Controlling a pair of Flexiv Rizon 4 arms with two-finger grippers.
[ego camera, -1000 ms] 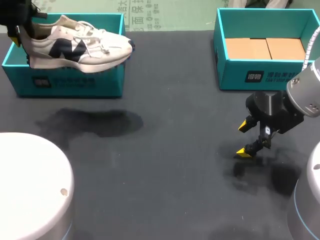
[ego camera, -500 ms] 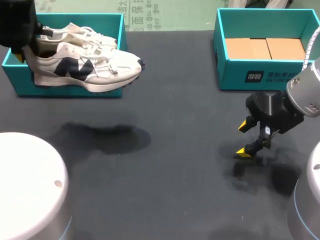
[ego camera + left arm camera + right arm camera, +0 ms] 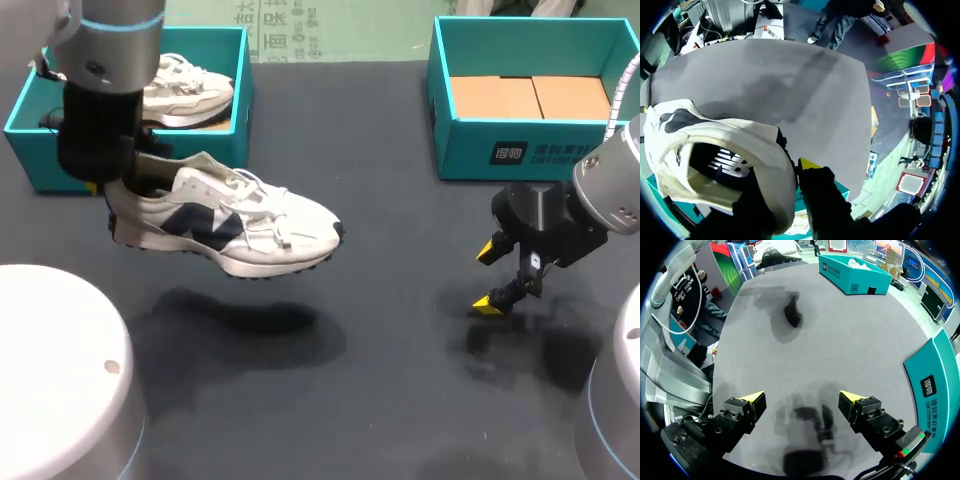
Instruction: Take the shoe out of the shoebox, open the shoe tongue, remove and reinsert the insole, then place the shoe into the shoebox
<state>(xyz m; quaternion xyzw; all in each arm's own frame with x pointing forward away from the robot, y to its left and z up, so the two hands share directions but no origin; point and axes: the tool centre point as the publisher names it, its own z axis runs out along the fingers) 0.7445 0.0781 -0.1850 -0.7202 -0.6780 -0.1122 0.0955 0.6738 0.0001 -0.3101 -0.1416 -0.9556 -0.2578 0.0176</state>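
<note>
My left tool [image 3: 790, 172] grips the heel collar of a white shoe [image 3: 225, 215] with a dark side mark and loose laces. The shoe hangs above the desk [image 3: 390, 210], just in front of the left shoebox [image 3: 28, 160], toe pointing toward the middle. A wide stretch of dark desk separates it from my right tool [image 3: 490, 278], whose fingers are spread apart near the right box [image 3: 520, 152].

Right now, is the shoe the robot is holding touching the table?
Apart. The head view shows the shoe hanging from the left gripper above the table, with its shadow lying separately below it.
</note>
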